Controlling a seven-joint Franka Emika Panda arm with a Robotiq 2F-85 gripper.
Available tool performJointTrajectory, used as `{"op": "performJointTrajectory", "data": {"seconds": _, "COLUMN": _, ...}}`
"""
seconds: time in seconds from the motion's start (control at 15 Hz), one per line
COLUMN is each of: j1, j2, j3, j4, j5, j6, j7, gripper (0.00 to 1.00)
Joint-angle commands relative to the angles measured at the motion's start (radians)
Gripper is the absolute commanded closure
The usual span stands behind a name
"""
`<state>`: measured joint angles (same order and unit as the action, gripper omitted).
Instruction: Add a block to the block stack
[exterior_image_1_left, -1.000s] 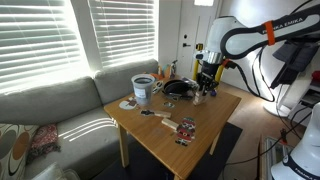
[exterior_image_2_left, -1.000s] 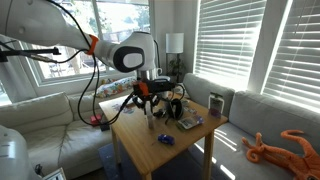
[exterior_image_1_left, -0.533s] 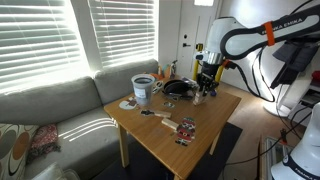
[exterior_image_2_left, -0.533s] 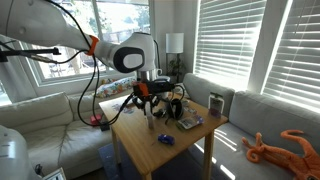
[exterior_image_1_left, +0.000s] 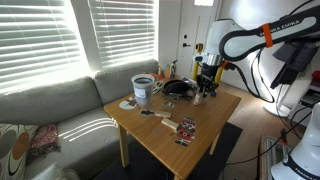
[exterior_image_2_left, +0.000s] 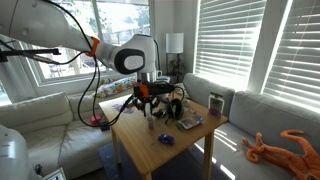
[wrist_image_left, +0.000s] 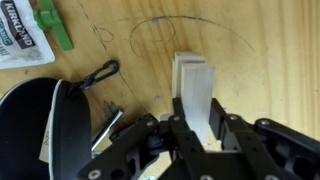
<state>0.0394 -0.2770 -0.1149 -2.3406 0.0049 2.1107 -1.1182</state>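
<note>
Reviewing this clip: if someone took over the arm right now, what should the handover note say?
Gripper: low over the table, fingers flanking the top of the block stack. They still pinch the top block.
Stack: upright, beside the black case.
Done: a block appears to be at the top of the stack.
Left: confirm it sits square, open, then lift straight up.
</note>
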Motion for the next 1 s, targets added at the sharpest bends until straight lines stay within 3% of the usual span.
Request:
{"op": "performJointTrajectory", "data": {"seconds": 0.0, "j1": -0.008, "j2": 0.007, "j3": 0.01, "j4": 0.006, "j5": -0.016, "j6": 0.0, "j7": 0.011, "gripper": 0.93}}
{"op": "performJointTrajectory", "data": {"seconds": 0.07, "j1": -0.009, "j2": 0.008, "j3": 0.01, "j4": 0.006, "j5": -0.019, "j6": -0.002, "j7": 0.011, "gripper": 0.46}}
{"op": "performJointTrajectory", "data": {"seconds": 0.2, "j1": -0.009, "j2": 0.009, "j3": 0.012, "j4": 0.007, "j5": -0.021, "j6": -0.001, "j7": 0.013, "gripper": 0.41}}
{"op": "performJointTrajectory", "data": {"seconds": 0.6, "j1": -0.003, "j2": -0.038, "j3": 0.013, "j4": 0.032, "j5": -0.017, "j6": -0.024, "j7": -0.002, "gripper": 0.0}}
{"op": "performJointTrajectory", "data": {"seconds": 0.87, "j1": 0.025, "j2": -0.145, "j3": 0.007, "j4": 0.025, "j5": 0.011, "j6": -0.008, "j7": -0.081, "gripper": 0.0}}
{"op": "performJointTrajectory", "data": {"seconds": 0.93, "j1": 0.01, "j2": -0.067, "j3": 0.007, "j4": 0.046, "j5": -0.003, "j6": -0.003, "j7": -0.031, "gripper": 0.0}}
